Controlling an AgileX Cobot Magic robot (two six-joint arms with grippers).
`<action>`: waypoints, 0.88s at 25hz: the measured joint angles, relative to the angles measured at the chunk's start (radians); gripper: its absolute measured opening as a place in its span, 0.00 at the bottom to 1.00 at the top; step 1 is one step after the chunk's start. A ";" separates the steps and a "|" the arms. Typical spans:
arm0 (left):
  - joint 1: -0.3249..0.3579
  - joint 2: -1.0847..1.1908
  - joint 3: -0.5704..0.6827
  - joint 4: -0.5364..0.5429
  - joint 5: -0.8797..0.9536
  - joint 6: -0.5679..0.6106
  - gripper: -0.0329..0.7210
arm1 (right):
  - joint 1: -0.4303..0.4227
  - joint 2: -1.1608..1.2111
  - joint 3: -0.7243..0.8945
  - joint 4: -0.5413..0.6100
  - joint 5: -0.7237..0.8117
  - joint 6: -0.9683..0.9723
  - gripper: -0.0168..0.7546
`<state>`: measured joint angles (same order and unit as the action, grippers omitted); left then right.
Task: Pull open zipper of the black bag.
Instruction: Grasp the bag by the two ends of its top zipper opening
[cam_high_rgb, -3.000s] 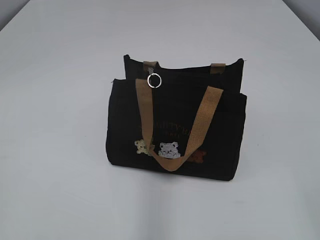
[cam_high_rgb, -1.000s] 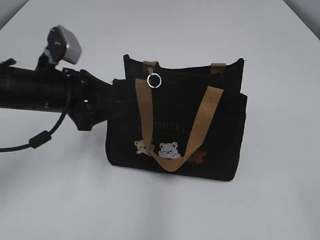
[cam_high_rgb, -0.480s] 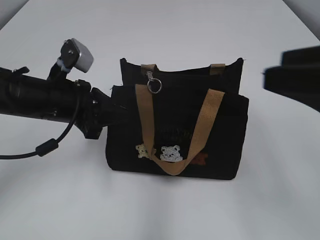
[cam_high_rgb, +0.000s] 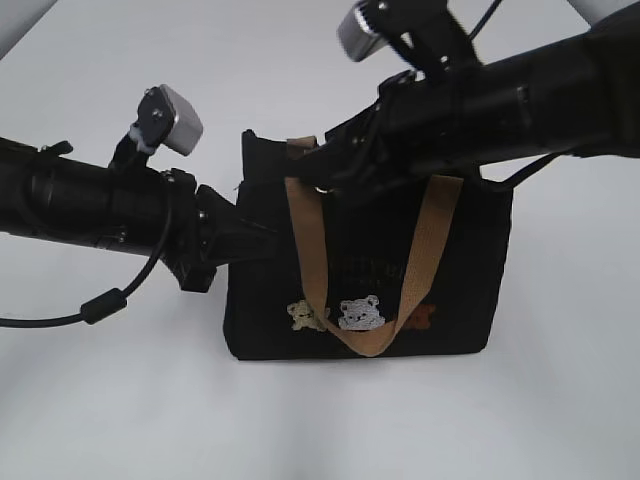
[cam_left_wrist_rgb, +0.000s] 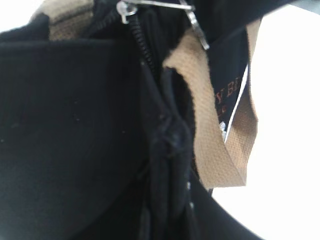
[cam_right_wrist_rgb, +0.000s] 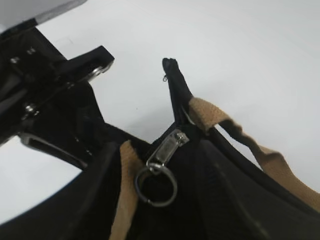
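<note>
**Both grippers at the bag top**

I am pinching the left end of the black bag (cam_high_rgb: 440, 260) with my left gripper (cam_high_rgb: 262, 243), jaws closed on fabric. My right gripper (cam_high_rgb: 325, 165) is hovering at the zipper (cam_right_wrist_rgb: 170, 145) pull near the bag's top left; its jaws are parted and holding nothing. The bag is standing upright on the white table (cam_high_rgb: 300, 420).

Bag: black bag (cam_high_rgb: 365, 265) upright at centre of white table (cam_high_rgb: 120, 400), bear patches low on front.
Handle: tan front handle (cam_high_rgb: 365, 262) hanging in a loop.
Left arm: entering from 9 o'clock, left gripper (cam_high_rgb: 258, 243) against bag's left edge, seemingly pinching fabric.
Right arm: entering from 2 o'clock, right gripper (cam_high_rgb: 330, 165) at bag's top edge.
</note>
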<state>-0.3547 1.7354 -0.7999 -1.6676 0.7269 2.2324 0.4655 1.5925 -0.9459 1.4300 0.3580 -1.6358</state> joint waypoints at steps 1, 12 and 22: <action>0.000 0.000 0.000 0.000 -0.002 0.000 0.13 | 0.014 0.030 -0.013 0.000 -0.020 0.000 0.51; -0.009 -0.003 -0.003 -0.020 0.004 -0.003 0.13 | -0.069 -0.005 -0.019 -0.081 0.063 0.249 0.05; -0.011 -0.003 -0.001 -0.028 -0.049 -0.004 0.13 | -0.444 -0.112 -0.022 -0.428 0.370 0.615 0.04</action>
<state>-0.3653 1.7325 -0.8010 -1.6957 0.6783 2.2287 0.0216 1.4800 -0.9681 1.0021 0.7280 -1.0206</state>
